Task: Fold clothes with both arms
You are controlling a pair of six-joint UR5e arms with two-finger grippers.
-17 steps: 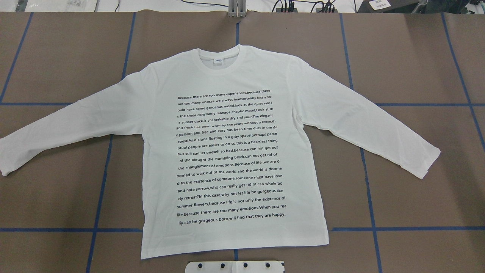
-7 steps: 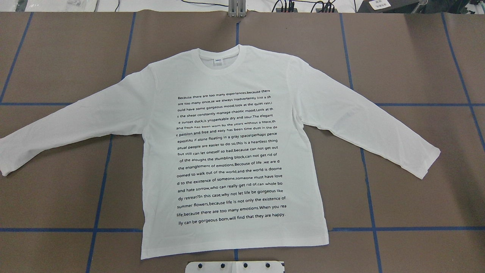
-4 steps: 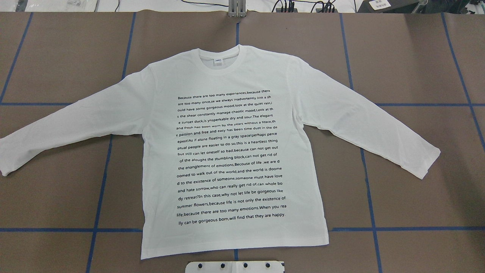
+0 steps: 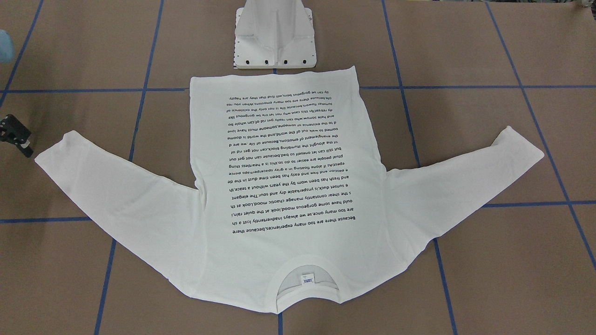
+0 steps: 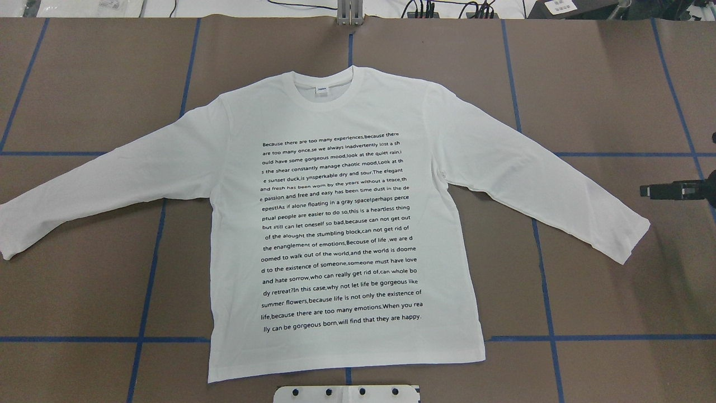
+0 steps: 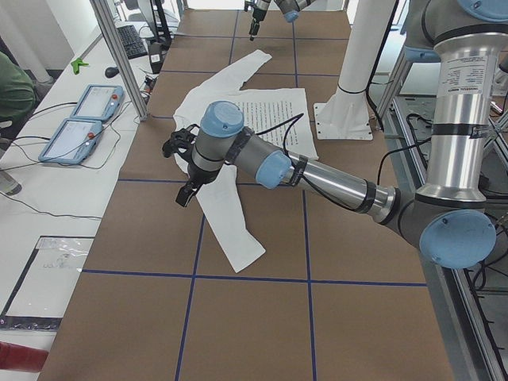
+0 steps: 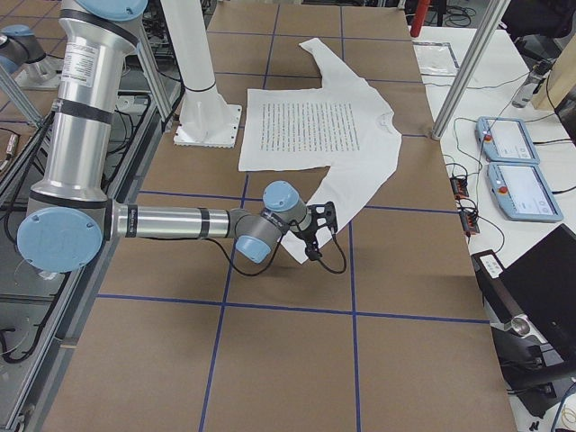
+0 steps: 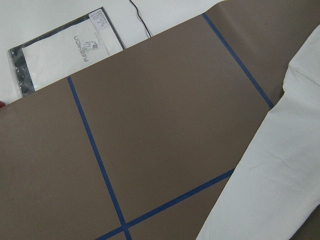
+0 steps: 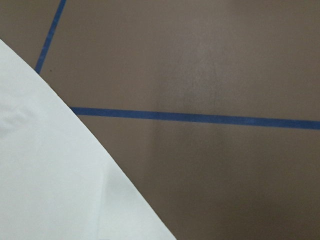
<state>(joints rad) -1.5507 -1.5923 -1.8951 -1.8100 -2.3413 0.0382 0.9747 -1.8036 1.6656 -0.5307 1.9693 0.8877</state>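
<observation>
Newly entered, right gripper (image 5: 651, 191) hovers, cuff (image 5: 631, 242) of shirt (image 5: 341, 224) just beside it (jaw gap unreadable), apparently staged for folding.

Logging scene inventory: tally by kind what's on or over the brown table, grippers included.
white long-sleeved shirt: 1
white pedestal base: 1
gripper: 2 (left gripper, right gripper)
Total: 4

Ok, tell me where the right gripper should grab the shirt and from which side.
The cuff of the sleeve nearest the right gripper, approached from the outer side, beyond the sleeve's end. The shirt lies flat with that sleeve spread outward, so its cuff is the free edge closest to the gripper, probably easiest to pinch.
</observation>
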